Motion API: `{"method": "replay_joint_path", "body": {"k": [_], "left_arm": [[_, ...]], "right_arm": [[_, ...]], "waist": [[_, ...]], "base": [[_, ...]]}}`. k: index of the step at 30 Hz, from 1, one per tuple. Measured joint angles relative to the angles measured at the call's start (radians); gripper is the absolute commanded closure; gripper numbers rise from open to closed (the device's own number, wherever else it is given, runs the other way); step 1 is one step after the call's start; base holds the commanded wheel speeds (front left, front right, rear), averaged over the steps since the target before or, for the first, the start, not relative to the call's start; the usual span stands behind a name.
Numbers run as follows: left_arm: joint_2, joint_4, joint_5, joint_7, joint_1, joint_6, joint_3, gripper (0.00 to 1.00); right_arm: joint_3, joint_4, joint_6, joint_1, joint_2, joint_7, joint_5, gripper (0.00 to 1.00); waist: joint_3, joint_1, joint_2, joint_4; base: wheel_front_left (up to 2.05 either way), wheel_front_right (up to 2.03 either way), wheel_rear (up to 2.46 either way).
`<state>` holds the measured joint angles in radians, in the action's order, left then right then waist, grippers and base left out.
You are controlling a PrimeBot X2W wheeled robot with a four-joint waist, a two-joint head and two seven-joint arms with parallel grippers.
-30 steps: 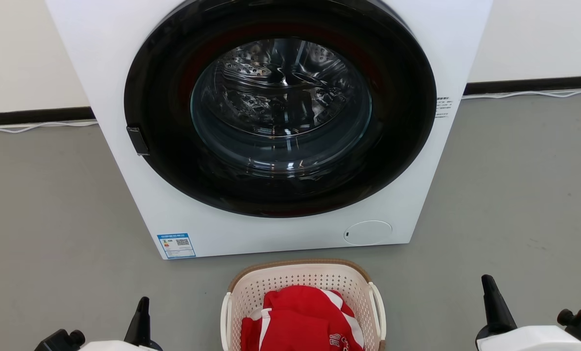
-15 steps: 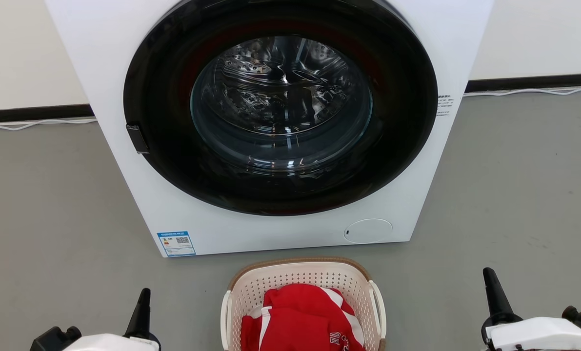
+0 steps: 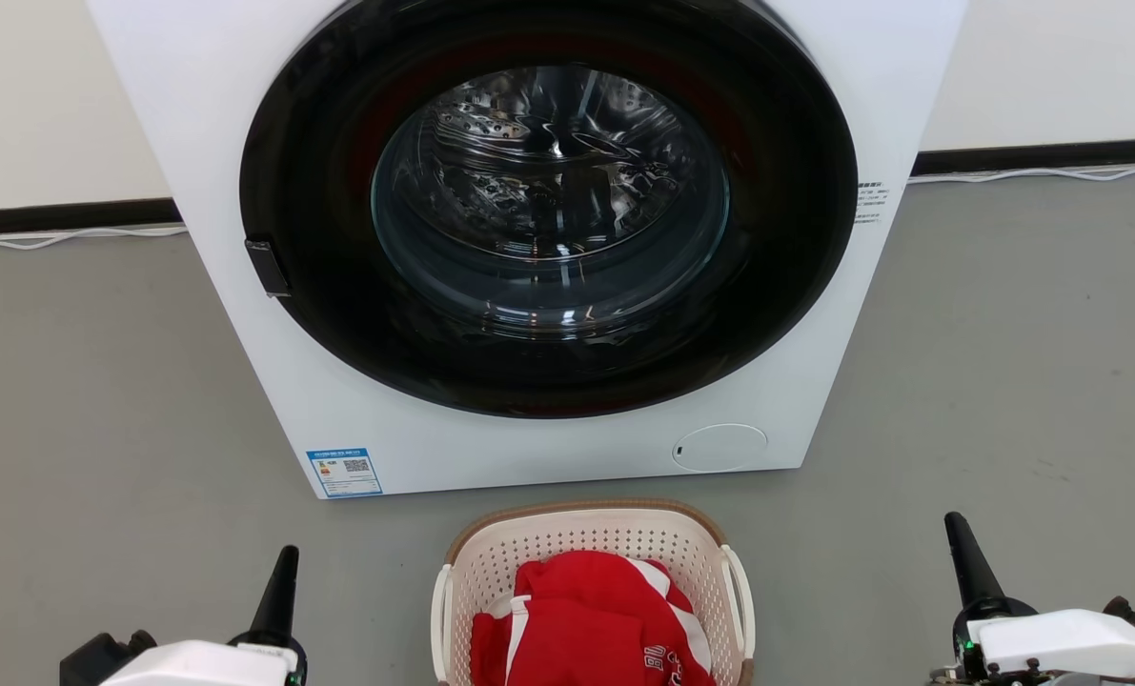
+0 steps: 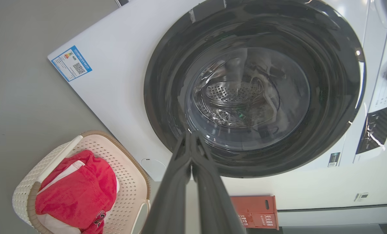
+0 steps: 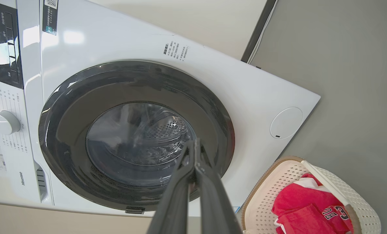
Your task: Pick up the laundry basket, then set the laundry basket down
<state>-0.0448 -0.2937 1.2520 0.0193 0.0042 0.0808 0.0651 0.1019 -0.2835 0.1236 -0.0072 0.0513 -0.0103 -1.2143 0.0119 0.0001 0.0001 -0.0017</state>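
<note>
laundry basket (image 3: 529, 551) before washing machine (image 3: 529, 450) | garment (image 3: 577, 619) in basket

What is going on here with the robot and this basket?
A two-armed robot faces a front-loading washing machine. The laundry basket, with red clothes inside, stands on the grey floor just in front of the machine. The left gripper and the right gripper are held out on either side of the basket, both shut and both apart from it. The basket is not yet picked up.

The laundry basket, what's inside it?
A red garment with white stripes is heaped in the laundry basket. It covers the bottom, so anything underneath is hidden.
</note>
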Motion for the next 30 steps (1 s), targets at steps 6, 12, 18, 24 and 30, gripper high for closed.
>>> {"method": "replay_joint_path", "body": {"k": [6, 12, 18, 24, 30], "left_arm": [[0.001, 0.004, 0.064, 0.017, -0.02, 0.009, 0.002, 1.0], [0.002, 0.005, 0.128, 0.033, -0.022, 0.017, 0.006, 1.0], [0.003, 0.011, 0.193, 0.05, -0.037, 0.024, 0.01, 1.0], [0.003, 0.013, 0.257, 0.069, -0.038, 0.03, 0.014, 1.0], [0.004, 0.017, 0.321, 0.084, -0.057, 0.035, 0.016, 1.0]], "right_arm": [[0.007, 0.003, 0.0, -0.02, -0.001, -0.02, -0.073, 1.0], [0.016, 0.006, 0.0, -0.02, -0.002, -0.04, -0.143, 1.0], [0.021, 0.006, 0.0, -0.026, -0.003, -0.055, -0.212, 1.0], [0.025, 0.008, 0.0, -0.042, -0.004, -0.072, -0.283, 1.0], [0.028, 0.008, 0.0, -0.042, -0.005, -0.089, -0.353, 1.0]], "waist": [[-0.003, 0.0, 0.0, 0.0], [-0.006, 0.0, 0.0, 0.001], [-0.009, 0.0, 0.0, 0.001], [-0.011, 0.0, 0.0, 0.001], [-0.014, 0.0, 0.0, 0.002]], "base": [[0.0, 0.0, 0.0], [0.0, 0.0, 0.0], [0.0, 0.0, 0.0], [0.0, 0.0, 0.0], [0.0, 0.0, 0.0]]}}
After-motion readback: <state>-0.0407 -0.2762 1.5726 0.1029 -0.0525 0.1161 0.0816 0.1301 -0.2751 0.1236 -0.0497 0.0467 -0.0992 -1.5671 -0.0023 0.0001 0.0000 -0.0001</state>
